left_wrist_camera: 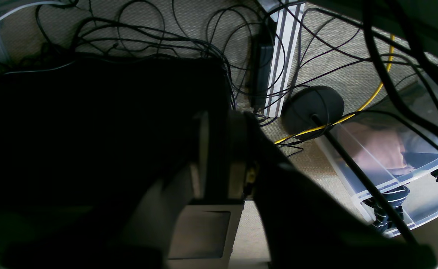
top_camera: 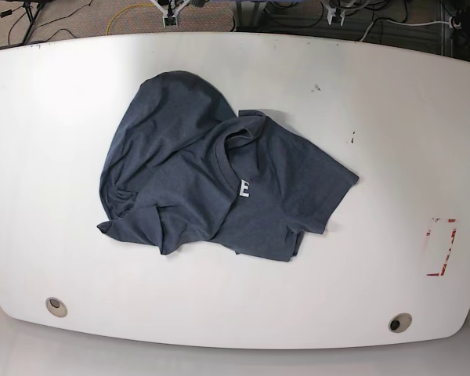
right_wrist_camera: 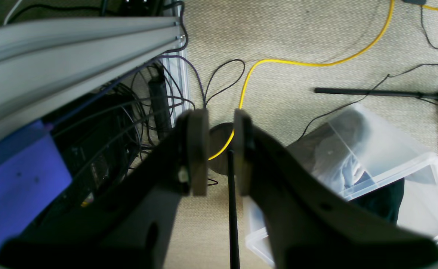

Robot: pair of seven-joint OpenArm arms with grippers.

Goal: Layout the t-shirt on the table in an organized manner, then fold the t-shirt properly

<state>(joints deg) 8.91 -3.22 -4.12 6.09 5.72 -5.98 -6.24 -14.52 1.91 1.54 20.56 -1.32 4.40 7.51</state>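
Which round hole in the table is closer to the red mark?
The hole at the base view's lower right, just below the red mark. The other hole sits far off at the lower left.

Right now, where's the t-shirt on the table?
In the base view the t-shirt lies crumpled just left of centre on the white table, well left of the red-and-white marking near the right edge.

dark cables (left_wrist_camera: 159, 41) over beige carpet (left_wrist_camera: 211, 15)
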